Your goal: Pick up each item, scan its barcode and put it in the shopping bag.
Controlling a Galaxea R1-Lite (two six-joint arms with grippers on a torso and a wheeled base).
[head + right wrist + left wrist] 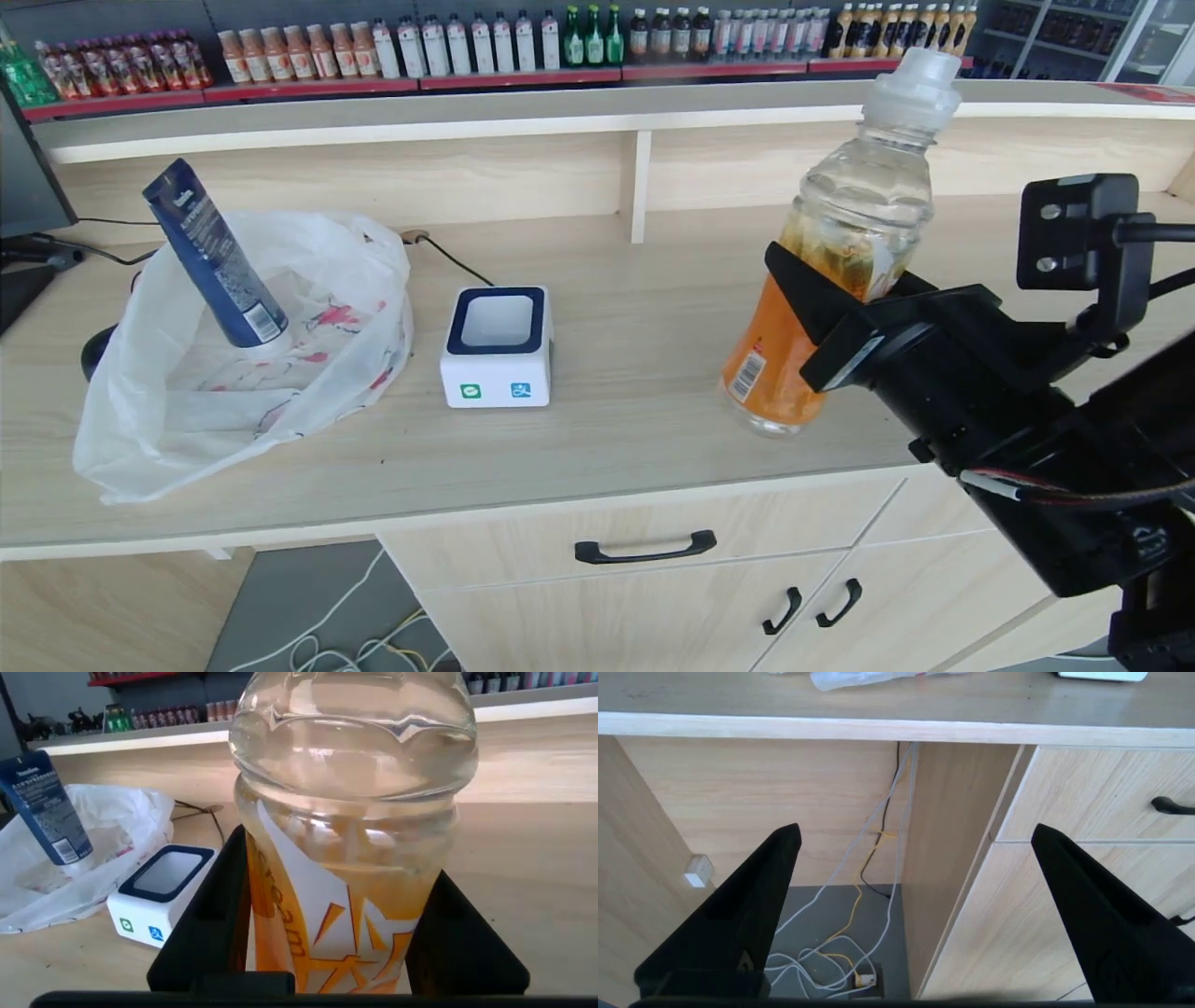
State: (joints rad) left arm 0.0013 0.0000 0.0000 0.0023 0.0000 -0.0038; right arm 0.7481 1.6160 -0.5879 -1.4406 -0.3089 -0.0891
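Observation:
A clear bottle (840, 252) with an orange label and a white cap is tilted above the right part of the counter, its barcode facing the scanner side. My right gripper (845, 303) is shut on the bottle (350, 859) around its middle. The white scanner (498, 347) with a dark-rimmed window sits at mid-counter, also seen as the scanner (161, 896). A white shopping bag (243, 373) lies open at the left with a blue tube (217, 257) standing in it. My left gripper (910, 915) hangs open at about counter height, in front of the cabinet, holding nothing.
The wooden counter (635, 411) has a raised shelf behind and drawers with black handles (644, 548) below. A cable runs from the scanner to the back. Cables (850, 952) lie on the floor under the counter. A monitor edge (23, 187) stands at far left.

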